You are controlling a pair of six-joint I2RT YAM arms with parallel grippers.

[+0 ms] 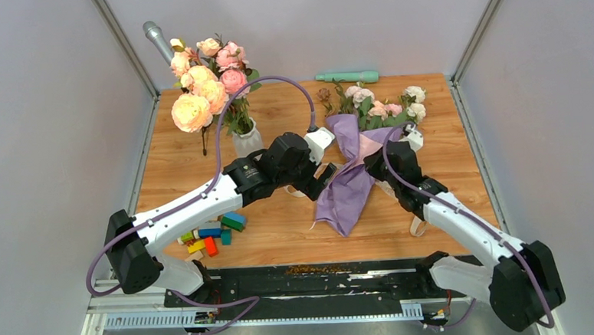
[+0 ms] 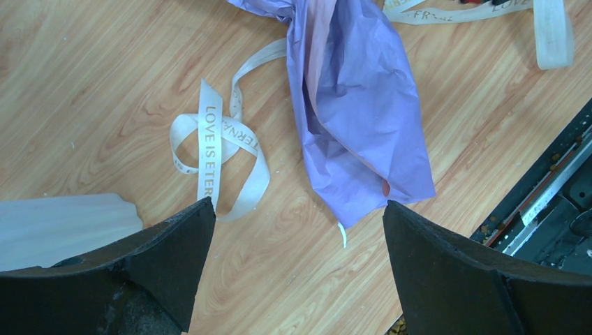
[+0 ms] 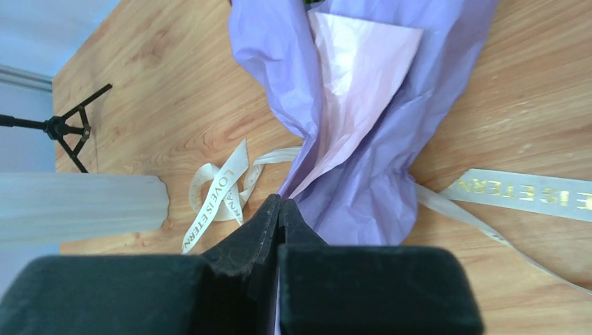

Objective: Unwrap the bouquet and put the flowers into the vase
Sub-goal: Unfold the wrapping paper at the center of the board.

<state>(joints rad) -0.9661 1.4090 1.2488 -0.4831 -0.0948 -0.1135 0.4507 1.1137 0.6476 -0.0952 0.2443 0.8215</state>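
Mid-tabletop, the right gripper clamps the lilac paper of the bouquet; the left gripper hangs wide open beside it.

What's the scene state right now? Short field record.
left gripper: open, above table, holding nothing
right gripper: shut on lilac paper
ribbon: untied, loose on table
flowers: lying in the paper's top end
vase: upright, holds larger peach blooms

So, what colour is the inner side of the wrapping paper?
Pale pink; the paper is lilac outside. Clearest in the right wrist view.
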